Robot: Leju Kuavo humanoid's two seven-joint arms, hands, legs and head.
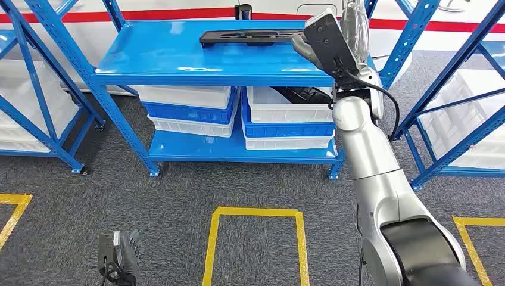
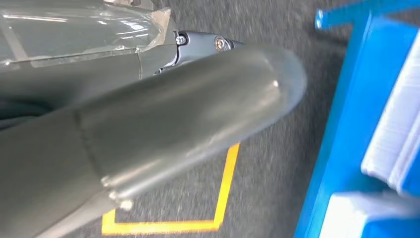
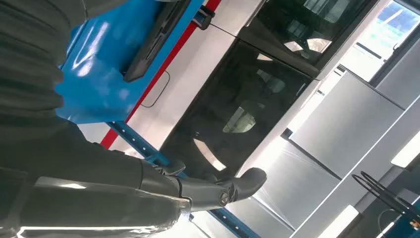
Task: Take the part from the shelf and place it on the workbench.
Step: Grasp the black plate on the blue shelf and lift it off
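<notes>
The part (image 1: 250, 37) is a long flat black piece lying on the top board of the blue shelf (image 1: 167, 56), toward its back right. My right hand (image 1: 324, 36) is raised at the part's right end, a dark finger (image 1: 301, 44) reaching close to it; whether they touch I cannot tell. In the right wrist view the part (image 3: 153, 42) lies on the blue board while my right hand (image 3: 124, 188) has its fingers (image 3: 233, 186) stretched out, holding nothing. My left hand (image 1: 119, 259) hangs low over the floor, its thick thumb (image 2: 198, 109) extended, nothing in it.
White and blue bins (image 1: 190, 110) are stacked on the lower shelf; the right-hand bin (image 1: 289, 116) holds another black part (image 1: 304, 93). Blue racks stand at left (image 1: 41, 89) and right (image 1: 452, 101). A yellow tape rectangle (image 1: 256, 211) marks the grey carpet.
</notes>
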